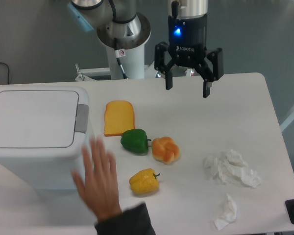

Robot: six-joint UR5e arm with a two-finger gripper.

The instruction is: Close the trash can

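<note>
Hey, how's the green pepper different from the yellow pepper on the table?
The green pepper is dark green, while the yellow pepper is yellow-orange. The green pepper lies farther back, next to the toast slice and the bun; the yellow pepper sits apart, nearer the front edge beside a person's hand. Both are similar in size and lie on the white table.

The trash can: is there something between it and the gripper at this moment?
No object lies on the direct line from the open gripper to the trash can, whose lid looks already shut. The bread slice lies just below that line. A person's hand reaches in at the bin's front right corner.
</note>
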